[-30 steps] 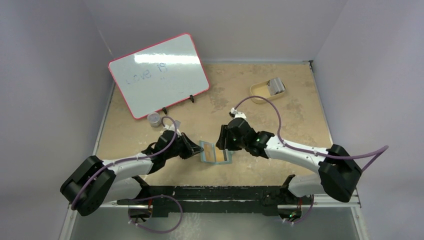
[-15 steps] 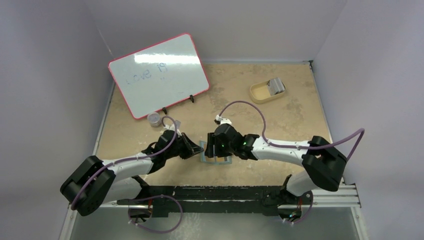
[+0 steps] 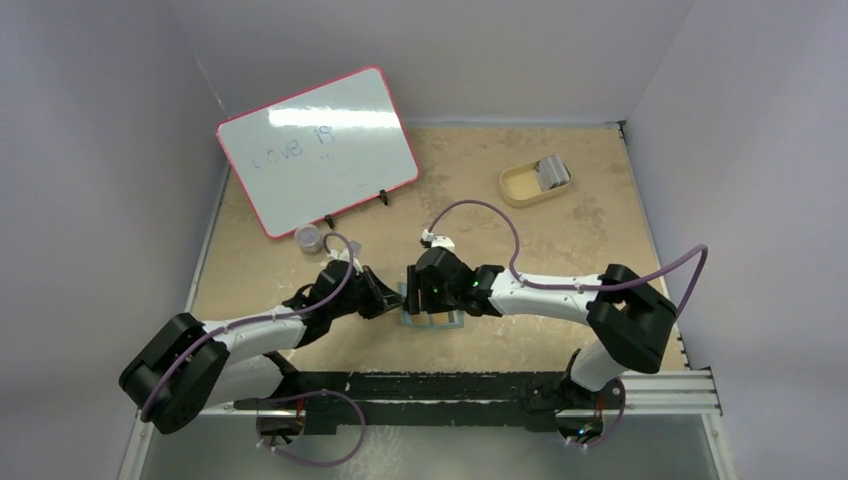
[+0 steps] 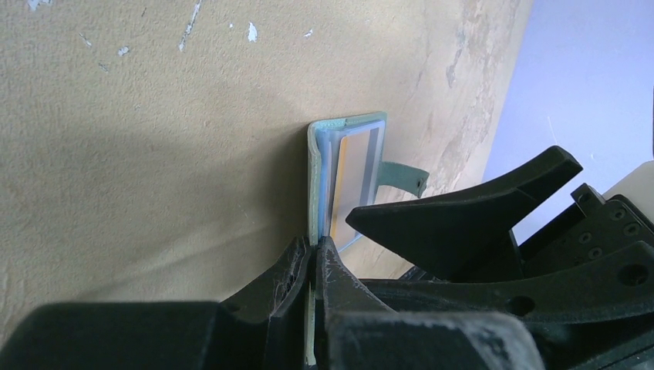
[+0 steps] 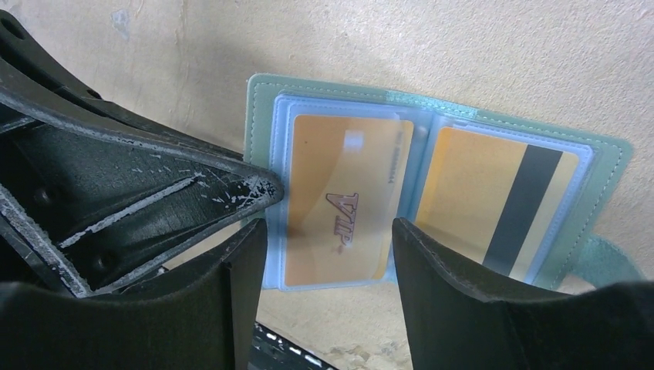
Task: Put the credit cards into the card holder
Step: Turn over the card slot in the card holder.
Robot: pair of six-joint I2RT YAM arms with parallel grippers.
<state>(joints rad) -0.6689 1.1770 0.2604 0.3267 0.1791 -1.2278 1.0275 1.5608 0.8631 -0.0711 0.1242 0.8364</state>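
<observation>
At the near middle of the table, the card holder lies open, its left edge pinched tight by the left gripper. Within the past second the right gripper swung in from the right and spread its jaws. It now hangs empty over the gold VIP card, which sits in the left pocket beside a gold striped card. That card looks delivered. What appears to be a grey card waits in the tan tray, well apart.

Card holder edge — between left fingers
</observation>
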